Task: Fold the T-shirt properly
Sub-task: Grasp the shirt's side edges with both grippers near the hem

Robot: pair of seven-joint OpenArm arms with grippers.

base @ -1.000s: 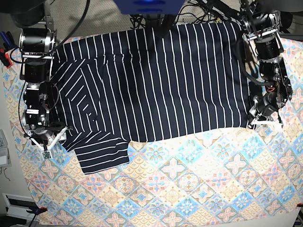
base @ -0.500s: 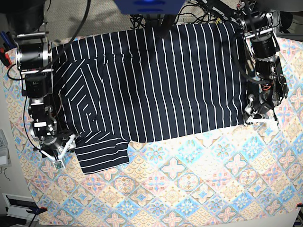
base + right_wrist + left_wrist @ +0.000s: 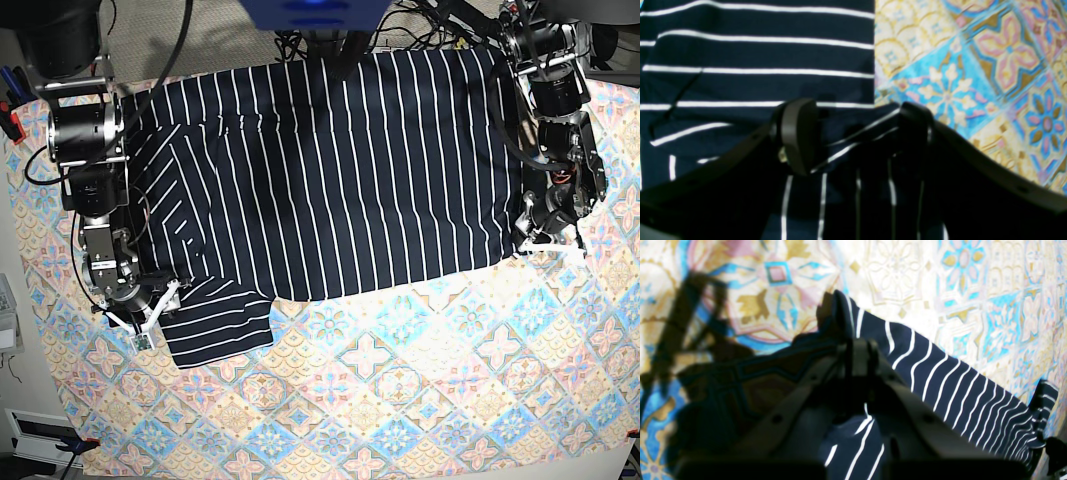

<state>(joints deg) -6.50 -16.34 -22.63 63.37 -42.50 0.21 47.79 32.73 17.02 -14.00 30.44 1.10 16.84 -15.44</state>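
1. While the T-shirt [image 3: 330,170] lies spread flat on the tablecloth [image 3: 420,390], one sleeve pointing to the near edge, the step in hand looks like taking hold for a first fold.
2. Left gripper [image 3: 857,350] is pinched tight on the shirt's hem corner, cloth bunched at its tips.
3. Right gripper [image 3: 853,133] stands wide apart, straddling the sleeve's edge, gripping nothing yet.
4. Next move, I judge: close the right jaws on that edge, then lift both ends evenly.
5. No brand, label or writing is readable anywhere.
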